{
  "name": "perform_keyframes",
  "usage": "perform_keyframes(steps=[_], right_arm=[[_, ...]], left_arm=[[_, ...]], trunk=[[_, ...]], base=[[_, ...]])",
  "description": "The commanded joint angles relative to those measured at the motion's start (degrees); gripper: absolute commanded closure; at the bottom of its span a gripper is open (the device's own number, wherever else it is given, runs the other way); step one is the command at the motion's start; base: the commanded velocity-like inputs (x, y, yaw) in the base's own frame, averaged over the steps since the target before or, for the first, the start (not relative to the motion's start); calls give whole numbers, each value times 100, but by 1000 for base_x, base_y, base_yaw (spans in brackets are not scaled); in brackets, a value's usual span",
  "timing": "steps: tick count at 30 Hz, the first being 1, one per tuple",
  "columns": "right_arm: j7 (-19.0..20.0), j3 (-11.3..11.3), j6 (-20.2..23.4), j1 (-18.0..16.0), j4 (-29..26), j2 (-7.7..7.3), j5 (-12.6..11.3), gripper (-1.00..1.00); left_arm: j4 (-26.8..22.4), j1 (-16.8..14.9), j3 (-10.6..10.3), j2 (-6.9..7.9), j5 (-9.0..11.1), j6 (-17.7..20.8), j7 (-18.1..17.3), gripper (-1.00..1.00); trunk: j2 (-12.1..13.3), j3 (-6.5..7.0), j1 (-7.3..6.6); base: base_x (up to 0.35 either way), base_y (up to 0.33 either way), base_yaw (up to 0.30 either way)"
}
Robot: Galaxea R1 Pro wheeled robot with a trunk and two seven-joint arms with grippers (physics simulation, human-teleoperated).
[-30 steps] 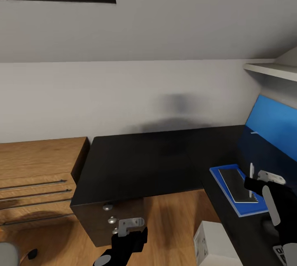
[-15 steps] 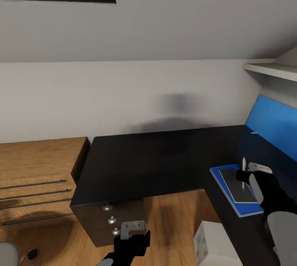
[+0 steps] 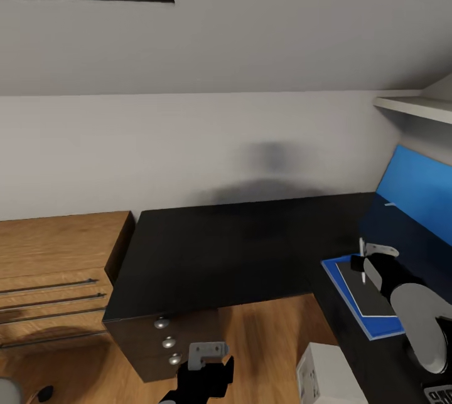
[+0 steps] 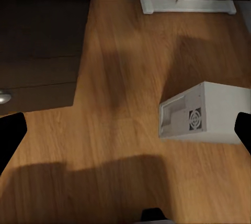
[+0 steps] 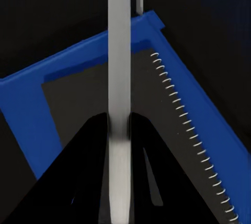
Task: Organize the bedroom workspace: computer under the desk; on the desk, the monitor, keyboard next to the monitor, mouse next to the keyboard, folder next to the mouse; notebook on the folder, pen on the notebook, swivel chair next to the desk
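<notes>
Our right pincer (image 5: 119, 130) clamped on pen (image 5: 118, 51), mid-shaft, directly above notebook (image 5: 99, 98) on folder (image 5: 31, 109), on table (image 3: 220, 247). Pen light, stiff, slippery: we judge roll risk. Left pincer (image 4: 125, 130) spread wide, empty.

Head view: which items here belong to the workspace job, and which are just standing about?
Job:
desk
folder
notebook
pen, held in right hand
computer

Not part of it:
wood dresser
wall shelf
</notes>
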Motion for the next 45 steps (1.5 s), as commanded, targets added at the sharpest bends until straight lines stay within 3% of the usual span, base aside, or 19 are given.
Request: perform_keyframes(steps=[1, 9, 17, 35, 45], right_arm=[[3, -40, 19, -7, 44, 1, 57, 100], [-27, -43, -8, -6, 297, -24, 66, 100], [-545, -40, -16, -3, 467, -17, 72, 100], [-618, -27, 2, 14, 485, -17, 95, 100], [-621, -25, -5, 14, 484, -17, 104, 100]], left_arm=[[-9, -8, -13, 1, 21, 17, 39, -100], [-9, -8, -17, -2, 25, 16, 39, -100], [-9, -8, -17, -3, 30, 16, 39, -100], [-64, -8, -19, -8, 54, 24, 39, -100], [-80, -8, 35, -151, 70, 25, 48, -100]], trunk=[[-6, -7, 4], [-6, -7, 4], [-6, -7, 4], [-6, -7, 4], [-407, -187, 223]], base=[[161, 0, 0], [34, 0, 0], [1, 0, 0], [0, 0, 0], [0, 0, 0]])
